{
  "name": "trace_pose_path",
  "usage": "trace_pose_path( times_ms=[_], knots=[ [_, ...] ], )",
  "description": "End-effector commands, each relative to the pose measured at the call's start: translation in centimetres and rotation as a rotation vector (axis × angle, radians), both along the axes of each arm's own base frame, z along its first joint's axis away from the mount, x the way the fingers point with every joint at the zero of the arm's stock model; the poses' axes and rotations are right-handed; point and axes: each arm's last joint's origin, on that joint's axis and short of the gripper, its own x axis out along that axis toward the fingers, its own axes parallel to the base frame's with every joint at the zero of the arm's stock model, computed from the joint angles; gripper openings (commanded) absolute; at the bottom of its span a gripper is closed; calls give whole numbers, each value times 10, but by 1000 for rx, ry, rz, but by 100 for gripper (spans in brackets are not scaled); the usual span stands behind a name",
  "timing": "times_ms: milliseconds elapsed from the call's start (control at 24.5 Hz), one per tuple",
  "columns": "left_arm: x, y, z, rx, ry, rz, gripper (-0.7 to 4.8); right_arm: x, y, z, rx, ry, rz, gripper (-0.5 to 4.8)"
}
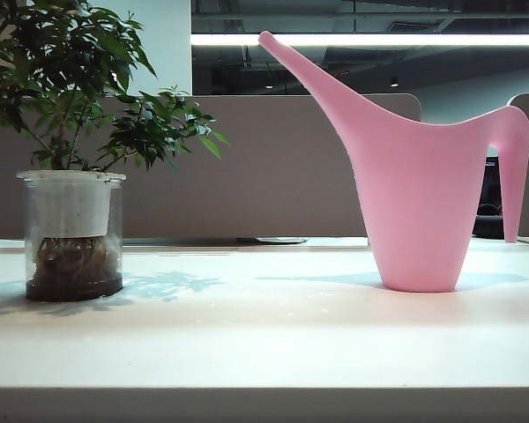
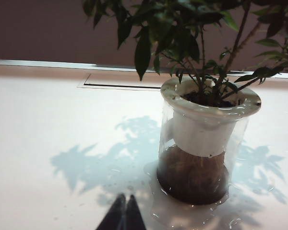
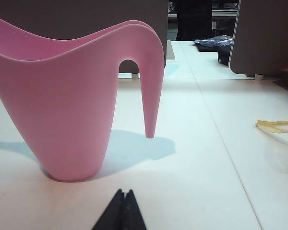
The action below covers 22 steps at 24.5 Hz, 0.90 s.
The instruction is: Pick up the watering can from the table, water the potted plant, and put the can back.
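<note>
We see the pink can (image 1: 420, 189) standing upright on the white table (image 1: 264, 344), over on the right side in the outside view. It is tall, so its long way goes straight up. Its thin spout climbs up and points to the left, toward the plant (image 1: 73, 132). Its curved handle hangs down on the right, and the tip of the handle stays above the table. In the right wrist view the can (image 3: 67, 105) stands a little way ahead of the right gripper (image 3: 123, 211), off to one side, and they do not touch. The two dark fingers of that gripper are pressed tight together with nothing between them. The plant sits on the left side of the table, well apart from the can, in a clear jar with a white pot inside and dark soil at the bottom. In the left wrist view the plant (image 2: 201, 139) is near the left gripper (image 2: 125, 213) but not touching it. That gripper's fingers are also squeezed together and hold nothing. We see small drops and a wet patch on the table around the jar. A thin yellow thing (image 3: 278, 125) lies far off beside the right gripper; we cannot tell what it is.
</note>
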Motion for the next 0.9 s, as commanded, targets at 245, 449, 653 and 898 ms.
trace_pose_path(
  times_ms=[245, 449, 653, 898],
  knots=[
    [0, 0, 3, -2, -15, -5, -5, 0, 0, 1, -1, -16, 2, -1],
    [-9, -1, 36, -33, -69, -20, -5, -10, 0, 40, 68, -131, -38, -2],
    [-27, -1, 90, -36, -161, -16, -5, -30, -2, 95, 116, -302, -171, -2],
    [-18, -5, 163, -30, -132, -141, -5, -36, -2, 163, 66, -299, -187, -2]
  ],
)
